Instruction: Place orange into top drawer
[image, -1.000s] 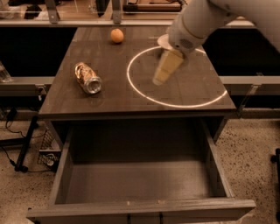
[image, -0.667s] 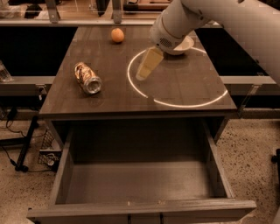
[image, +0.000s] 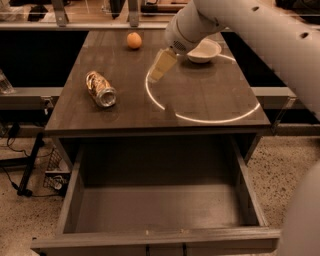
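Note:
The orange (image: 133, 40) sits on the tabletop near the far edge, left of centre. The top drawer (image: 160, 207) is pulled wide open below the table's front edge and nothing lies in it. My gripper (image: 159, 70) hangs over the middle of the tabletop, to the right of and nearer than the orange, apart from it. It holds nothing that I can see.
A crushed gold-and-silver can (image: 100, 88) lies on the left part of the table (image: 125, 112). A white bowl (image: 204, 50) stands at the far right, just behind my arm. A bright ring of light marks the tabletop's right half.
My gripper has moved left across the table, away from the white bowl and closer to the orange. The orange, can and drawer have not moved.

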